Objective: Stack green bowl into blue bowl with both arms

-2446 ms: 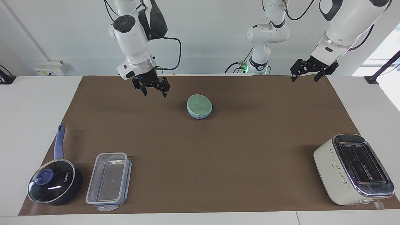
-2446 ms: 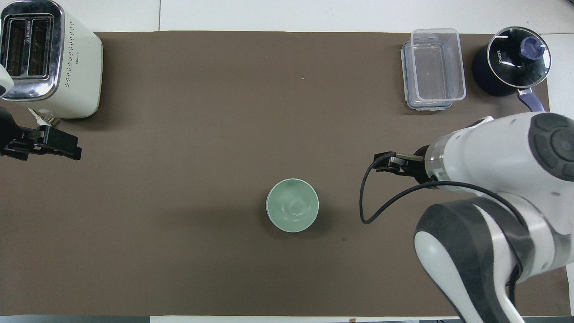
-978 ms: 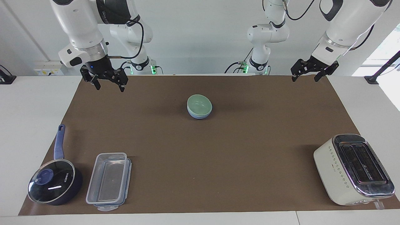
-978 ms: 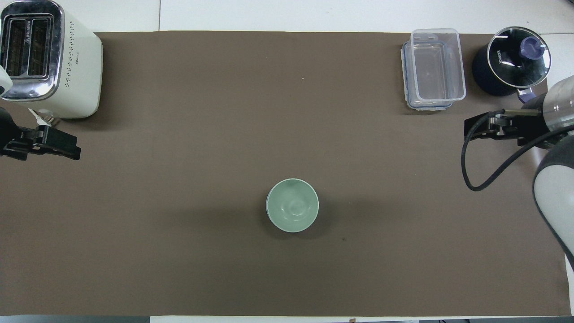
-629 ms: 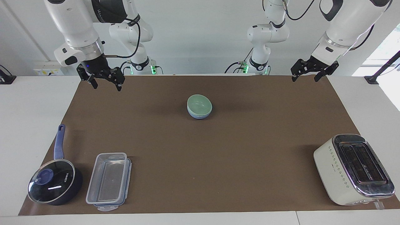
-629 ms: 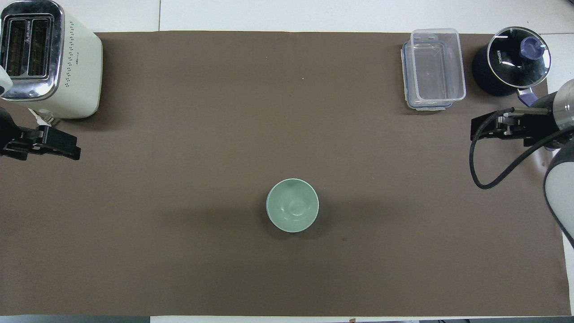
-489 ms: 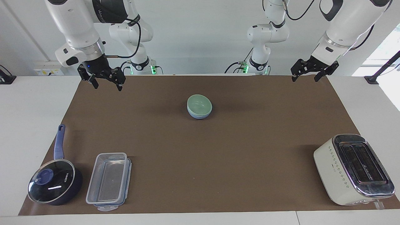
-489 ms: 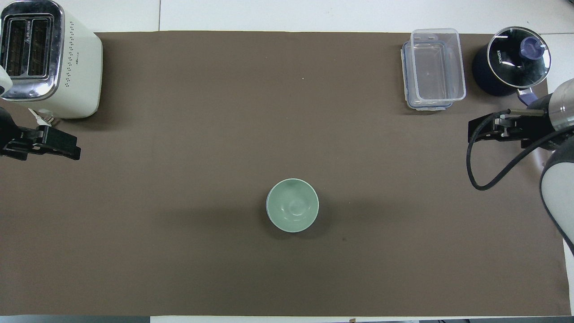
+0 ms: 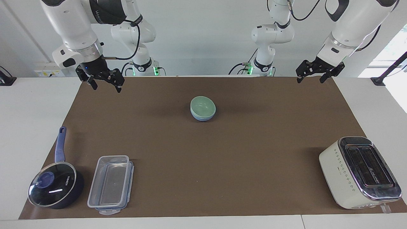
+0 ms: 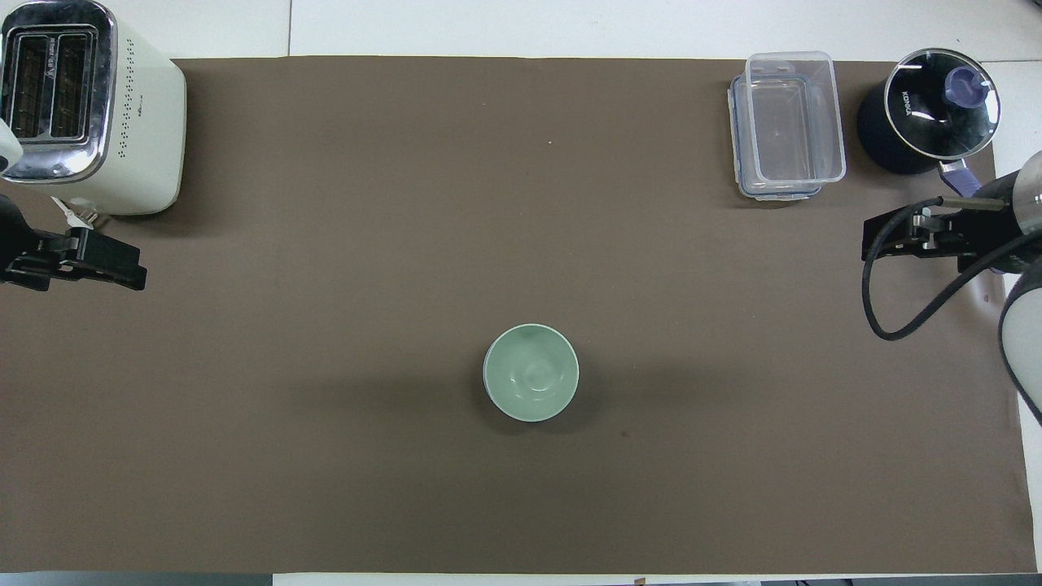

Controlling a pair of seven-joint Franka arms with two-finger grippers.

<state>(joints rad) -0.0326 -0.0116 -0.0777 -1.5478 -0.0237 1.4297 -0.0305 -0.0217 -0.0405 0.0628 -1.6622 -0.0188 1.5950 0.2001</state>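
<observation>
The pale green bowl (image 9: 202, 107) (image 10: 531, 372) sits nested in the blue bowl (image 9: 201, 118) near the middle of the brown mat; only the blue bowl's rim and side show under it in the facing view. My right gripper (image 9: 105, 84) hangs open and holding nothing over the middle of the mat's edge at the right arm's end, well away from the bowls. My left gripper (image 9: 313, 75) hangs open, with nothing in it, over the middle of the mat's edge at the left arm's end. In the overhead view the left gripper (image 10: 77, 262) and the right gripper (image 10: 928, 233) show at the mat's two ends.
A cream toaster (image 9: 361, 171) (image 10: 85, 106) stands far from the robots at the left arm's end. A clear lidded plastic box (image 9: 109, 184) (image 10: 785, 124) and a dark blue saucepan with a glass lid (image 9: 55, 187) (image 10: 932, 110) stand far from the robots at the right arm's end.
The right arm has swung away from beside the stacked bowls to the middle of the mat's edge at its own end and risen. The left arm and both bowls have not moved.
</observation>
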